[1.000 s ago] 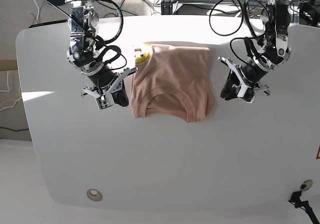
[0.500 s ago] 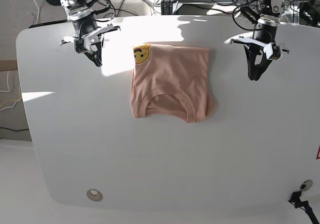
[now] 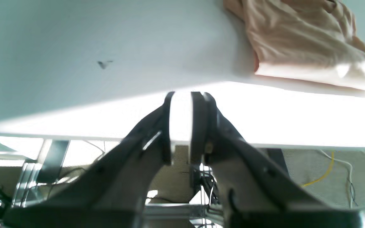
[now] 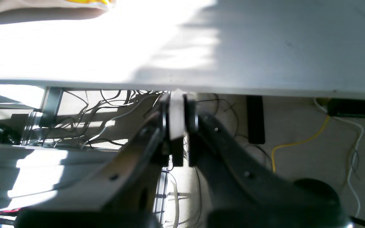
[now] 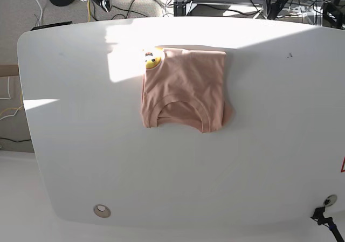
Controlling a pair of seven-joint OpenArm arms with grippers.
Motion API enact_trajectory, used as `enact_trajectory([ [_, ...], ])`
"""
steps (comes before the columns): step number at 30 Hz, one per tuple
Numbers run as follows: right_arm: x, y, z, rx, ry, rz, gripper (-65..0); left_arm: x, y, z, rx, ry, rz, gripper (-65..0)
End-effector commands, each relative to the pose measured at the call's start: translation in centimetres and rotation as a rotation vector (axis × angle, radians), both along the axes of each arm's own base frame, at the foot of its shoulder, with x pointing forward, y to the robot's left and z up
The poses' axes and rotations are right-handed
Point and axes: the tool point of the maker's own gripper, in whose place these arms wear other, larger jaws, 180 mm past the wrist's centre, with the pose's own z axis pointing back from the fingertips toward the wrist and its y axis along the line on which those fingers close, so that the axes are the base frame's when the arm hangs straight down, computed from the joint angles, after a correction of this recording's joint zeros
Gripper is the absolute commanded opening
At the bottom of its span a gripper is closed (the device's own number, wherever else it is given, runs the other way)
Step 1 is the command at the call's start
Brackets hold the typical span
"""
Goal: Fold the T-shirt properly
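Left pincer (image 3: 187,95) nearly closed, right pincer (image 4: 177,95) pressed together — both empty, well apart from T-shirt (image 5: 183,88).

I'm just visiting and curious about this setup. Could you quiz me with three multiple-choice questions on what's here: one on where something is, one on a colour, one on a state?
1. Where does the T-shirt lie on the table?
A. Near the far edge, about the middle
B. At the near left corner
C. Hanging off the right side

2. What colour is the small graphic on the shirt?
A. Blue
B. Yellow
C. Green

3. How is the left tool in its wrist view?
A. Clamped on the shirt
B. Wide open
C. Nearly shut, holding nothing

Answers:
1. A: the base view shows it toward the far edge.
2. B: a yellow patch sits at the shirt's far left corner.
3. C: only a narrow gap shows between its fingers, and the shirt lies apart.
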Motion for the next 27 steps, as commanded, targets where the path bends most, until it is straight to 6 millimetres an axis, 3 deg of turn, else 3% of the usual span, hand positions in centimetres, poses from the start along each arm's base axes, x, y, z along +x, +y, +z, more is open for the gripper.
enact_trajectory([
  [1,-1.0,-0.3,0.8,0.003,-0.006,-0.005,-65.0,-1.0,0.1,0.6,-0.003,-0.001,0.005,-58.9],
  [6,-6.3,-0.7,-1.1,0.004,0.148,-0.024,-65.0,-6.2,0.2,-2.0,-0.01,0.161,0.037,-58.9],
  [10,-10.5,-1.3,-4.1,0.01,0.278,-0.057,-65.0,-11.1,-0.4,-6.0,-0.035,0.327,0.036,-58.9],
  [13,-11.9,-1.2,-7.1,0.028,0.341,-0.085,-65.0,-13.3,-1.3,-9.4,-0.058,0.415,0.031,-58.9],
  [18,-12.9,-0.3,-11.7,0.066,0.422,-0.101,-65.0,-13.8,-2.0,-14.2,-0.07,0.487,0.019,-58.9],
  [21,-12.7,0.4,-13.7,0.087,0.449,-0.099,-65.0,-12.6,-1.8,-16.7,-0.062,0.502,0.016,-58.9],
  [24,-12.3,0.4,-15.5,0.089,0.475,-0.089,-65.0,-11.4,-0.8,-18.7,-0.04,0.516,0.022,-58.9],
  [27,-12.0,0.9,-17.4,0.096,0.512,-0.067,-65.0,-11.5,0.0,-21.0,-0.019,0.571,0.022,-58.9],
])
